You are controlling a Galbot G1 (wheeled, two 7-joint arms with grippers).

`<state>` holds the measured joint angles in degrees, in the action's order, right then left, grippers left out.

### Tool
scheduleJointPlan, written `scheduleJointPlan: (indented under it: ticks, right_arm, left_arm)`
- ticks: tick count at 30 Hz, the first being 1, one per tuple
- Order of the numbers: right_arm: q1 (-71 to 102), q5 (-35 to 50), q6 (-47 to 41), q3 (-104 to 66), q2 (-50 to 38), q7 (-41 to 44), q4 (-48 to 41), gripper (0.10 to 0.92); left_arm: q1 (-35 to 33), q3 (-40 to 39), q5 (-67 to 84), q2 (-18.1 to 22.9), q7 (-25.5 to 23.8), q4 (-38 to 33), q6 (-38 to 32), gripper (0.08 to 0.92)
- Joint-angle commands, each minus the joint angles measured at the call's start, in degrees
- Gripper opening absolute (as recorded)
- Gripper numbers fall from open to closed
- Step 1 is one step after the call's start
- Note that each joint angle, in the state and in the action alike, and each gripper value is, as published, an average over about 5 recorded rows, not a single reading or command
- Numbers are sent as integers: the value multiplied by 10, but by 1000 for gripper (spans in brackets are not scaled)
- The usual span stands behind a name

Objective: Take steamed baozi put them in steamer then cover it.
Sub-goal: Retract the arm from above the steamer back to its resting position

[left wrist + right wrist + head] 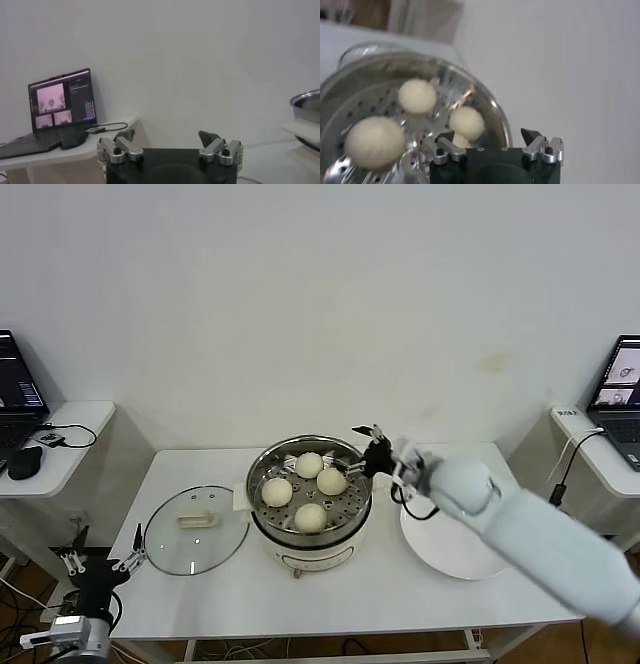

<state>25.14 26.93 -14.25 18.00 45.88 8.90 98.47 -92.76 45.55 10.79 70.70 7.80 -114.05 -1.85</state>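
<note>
So far the bun part looks done to me. All four steamed baozi (pixel 310 490) sit on the holey tray inside the steamer (pixel 309 531), which stands in the middle of the table (pixel 300 594). Nearest to me, near the table edge on the left of the steamer, my left gripper (pixel 98 560) is held well above table height with its fingers spread wide and nothing in them. A little farther in, the cover (pixel 196 530) lies flat on the table just left of the steamer, handle up. It is not on the pot yet, so that is the job still left. On the right of the steamer lies a white plate (pixel 452 546) with no buns on it. Farther back, my right gripper (pixel 364 448) hovers at the steamer's far right rim, fingers apart and holding nothing. I think the next thing is to pick up the cover and set it on top.
</note>
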Motion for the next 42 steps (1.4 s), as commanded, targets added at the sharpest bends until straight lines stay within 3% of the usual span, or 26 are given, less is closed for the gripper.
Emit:
scheduleJointPlan:
  ticks: [1, 7, 16, 21, 28, 42]
  right_arm:
    - [457, -117, 263, -447, 138, -34, 41, 823]
    - [554, -131, 326, -567, 252, -4, 57, 823]
    - [636, -143, 361, -655, 319, -29, 82, 823]
    - [658, -145, 365, -680, 328, -36, 100, 823]
    - [674, -146, 363, -701, 342, -39, 114, 823]
    - [683, -150, 365, -709, 358, -35, 117, 823]
  left_arm:
    - [12, -12, -117, 4, 17, 47, -19, 823]
    - [45, -17, -382, -6, 40, 135, -86, 823]
    - [140, -36, -776, -56, 53, 251, -141, 823]
    - [204, -85, -820, -84, 35, 307, -140, 823]
    - [247, -128, -828, -93, 31, 358, -138, 823]
    - [288, -154, -824, -96, 29, 404, -138, 823]
